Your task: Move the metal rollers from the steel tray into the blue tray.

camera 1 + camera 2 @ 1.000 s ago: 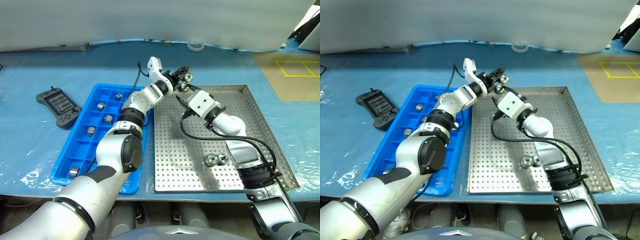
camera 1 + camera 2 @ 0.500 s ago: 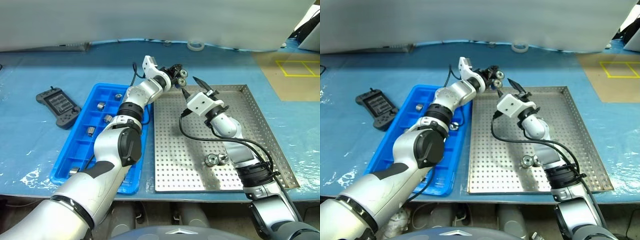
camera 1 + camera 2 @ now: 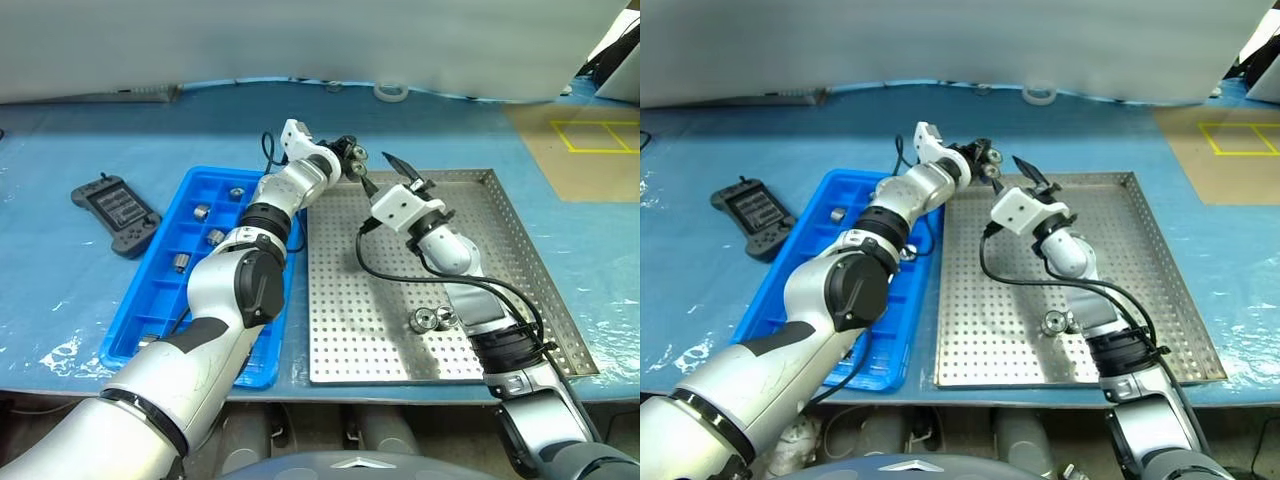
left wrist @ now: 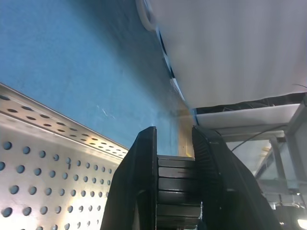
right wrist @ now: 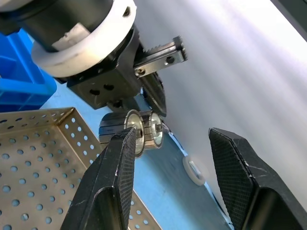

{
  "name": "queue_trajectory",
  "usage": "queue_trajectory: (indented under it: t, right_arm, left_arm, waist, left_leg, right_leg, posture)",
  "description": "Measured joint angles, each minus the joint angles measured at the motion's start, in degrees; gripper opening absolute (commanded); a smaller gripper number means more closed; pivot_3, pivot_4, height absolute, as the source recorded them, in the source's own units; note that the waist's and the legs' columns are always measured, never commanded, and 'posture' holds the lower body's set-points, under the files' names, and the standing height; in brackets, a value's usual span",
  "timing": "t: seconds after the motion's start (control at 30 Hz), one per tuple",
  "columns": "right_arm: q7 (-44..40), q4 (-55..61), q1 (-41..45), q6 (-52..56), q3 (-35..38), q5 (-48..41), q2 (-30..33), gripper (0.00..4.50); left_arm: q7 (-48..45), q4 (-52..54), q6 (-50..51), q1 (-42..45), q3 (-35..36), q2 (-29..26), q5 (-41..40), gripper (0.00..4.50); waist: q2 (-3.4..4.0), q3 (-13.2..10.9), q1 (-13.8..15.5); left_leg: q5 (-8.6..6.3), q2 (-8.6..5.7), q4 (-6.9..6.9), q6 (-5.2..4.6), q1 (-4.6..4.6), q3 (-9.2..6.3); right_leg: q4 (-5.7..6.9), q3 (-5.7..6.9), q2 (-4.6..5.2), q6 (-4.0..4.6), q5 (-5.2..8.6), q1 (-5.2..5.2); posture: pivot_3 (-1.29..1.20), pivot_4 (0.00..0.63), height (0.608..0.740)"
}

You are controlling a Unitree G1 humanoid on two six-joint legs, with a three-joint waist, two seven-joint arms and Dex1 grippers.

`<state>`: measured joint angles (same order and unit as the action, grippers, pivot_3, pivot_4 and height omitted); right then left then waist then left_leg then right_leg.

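My left gripper (image 3: 352, 157) is shut on two silvery metal rollers, side by side, and holds them in the air over the far left corner of the steel tray (image 3: 520, 250). Just to the right of them, my right gripper (image 3: 380, 172) stands open, its fingers (image 5: 117, 167) pointing at the held rollers without touching them. Two more metal rollers (image 3: 432, 320) lie near the front of the steel tray. To the left lies the blue tray (image 3: 165, 300), with several rollers (image 3: 216, 237) in its compartments.
A black handheld controller (image 3: 117, 212) lies left of the blue tray. A white tape ring (image 3: 391, 92) sits on the blue cover behind the trays. At the far right there is a brown surface with yellow markings (image 3: 590, 135).
My left gripper has carried the rollers leftward, away from the right gripper and towards the blue tray. The right gripper has rolled a little and stayed where it was.
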<state>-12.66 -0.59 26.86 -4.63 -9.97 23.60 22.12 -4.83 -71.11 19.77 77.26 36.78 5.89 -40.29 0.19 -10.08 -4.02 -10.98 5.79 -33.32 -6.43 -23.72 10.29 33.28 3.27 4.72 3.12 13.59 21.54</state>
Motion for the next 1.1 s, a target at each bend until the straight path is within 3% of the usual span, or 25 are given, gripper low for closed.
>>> queue_trajectory:
  t: [0.4, 0.7, 1.1]
  right_arm:
    - [-5.6, -0.5, 0.3, 0.0, -2.5, -1.2, 0.0, 2.55]
    - [0.3, -2.4, 2.1, -1.1, -1.8, 1.2, -0.1, 2.55]
    - [1.3, -3.1, 2.1, -1.3, -1.9, 1.7, -0.1, 2.55]
  left_arm:
    - [-1.3, -1.8, -3.0, 4.1, 1.2, -0.4, -0.2, 0.75]
    - [-1.4, -1.8, -0.3, 4.4, 1.3, 1.4, -0.7, 0.75]
    - [-1.4, -0.4, 5.4, 4.4, 1.3, 1.9, -1.7, 0.75]
  waist:
    - [0.0, 0.0, 0.1]
    - [-0.01, 0.0, 0.0]
    - [-0.01, 0.0, 0.0]
  left_leg:
    - [0.0, 0.0, -0.02, -0.01, -0.02, 0.0]
    - [0.0, 0.0, -0.03, 0.0, -0.03, 0.02]
    - [0.0, 0.0, -0.05, -0.01, -0.04, 0.03]
  right_leg:
    - [0.03, 0.0, 0.01, 0.0, 0.0, 0.02]
    - [0.11, -0.02, 0.01, 0.0, 0.0, 0.09]
    - [0.16, -0.03, 0.01, 0.0, 0.0, 0.11]
  posture:
    - [-0.36, 0.15, 0.74]
    - [-0.36, 0.15, 0.74]
    - [-0.37, 0.15, 0.74]
